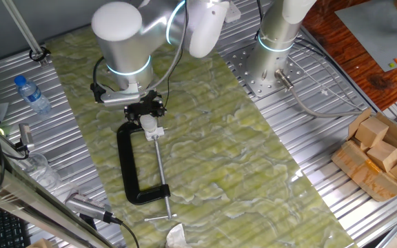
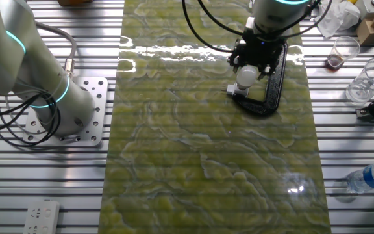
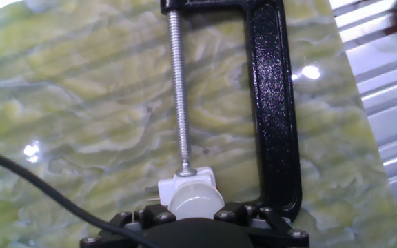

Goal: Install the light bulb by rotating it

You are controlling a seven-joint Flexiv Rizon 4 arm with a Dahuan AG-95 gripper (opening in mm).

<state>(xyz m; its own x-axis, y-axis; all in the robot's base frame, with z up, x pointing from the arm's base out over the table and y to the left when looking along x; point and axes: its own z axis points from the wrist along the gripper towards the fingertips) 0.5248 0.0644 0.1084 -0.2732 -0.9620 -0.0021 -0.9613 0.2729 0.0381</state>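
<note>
Bulb (image 2: pixel 245 76) sits in socket (image 3: pixel 188 184); gripper (image 2: pixel 248 65) clamped on bulb. You judge rotation underway, seating depth unclear.

The tabletop (image 1: pixel 309 96) was ribbed bare metal with a dull sheen. Over it lay a mat (image 2: pixel 206 162) of green-yellow marbled pattern, smooth and glossy, showing bright reflections. The clamp (image 3: pixel 271 103) had a black frame with a fine speckled, slightly rough coating; its screw (image 3: pixel 179 89) was bright threaded metal. The light bulb (image 3: pixel 196 200) looked like smooth, milky white material with a soft gloss. The pincer (image 3: pixel 195 224) was matt black. The bottle (image 1: pixel 32 93) was clear plastic. The blocks (image 1: pixel 381 148) were pale raw wood.
</note>
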